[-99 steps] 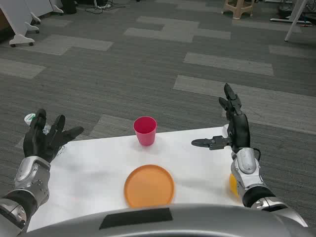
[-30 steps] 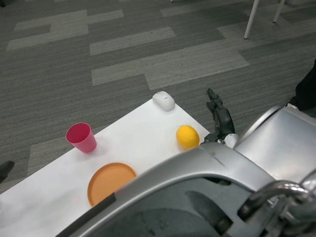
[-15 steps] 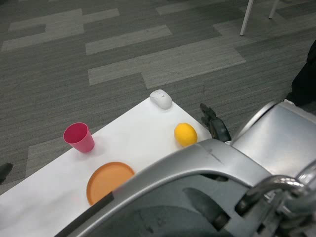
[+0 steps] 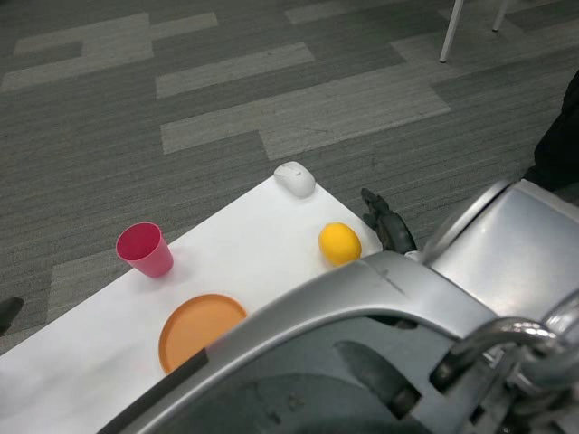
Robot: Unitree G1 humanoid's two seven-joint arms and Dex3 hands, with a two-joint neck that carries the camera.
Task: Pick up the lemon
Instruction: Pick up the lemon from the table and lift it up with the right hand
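Head view, looking steeply down and tilted, so the white table (image 4: pixel 262 244) runs diagonally from lower left to upper right. Much of the lower right is filled by the robot's own body.

A round, bright yellow lemon (image 4: pixel 339 243) sits on the table near its right-hand edge, apart from everything else. It looks nearly spherical from here, so no long axis can be made out.

Just beside the lemon, off the table edge, the black fingers of the robot's right hand (image 4: pixel 387 225) show above the body, the rest hidden. It holds nothing visible and does not touch the lemon; whether its fingers are spread or curled cannot be told. The lemon lies to that hand's inner side, toward the table's middle, so the right hand is clearly the nearer one and would need to reach inward over the edge.

A dark tip at the far left edge may be the left hand (image 4: pixel 7 311); its state cannot be told.

Also on the table: a pink plastic cup (image 4: pixel 144 250), upright; a flat orange round plate (image 4: pixel 201 329), partly hidden; and a white computer mouse (image 4: pixel 295 179) at the far corner.
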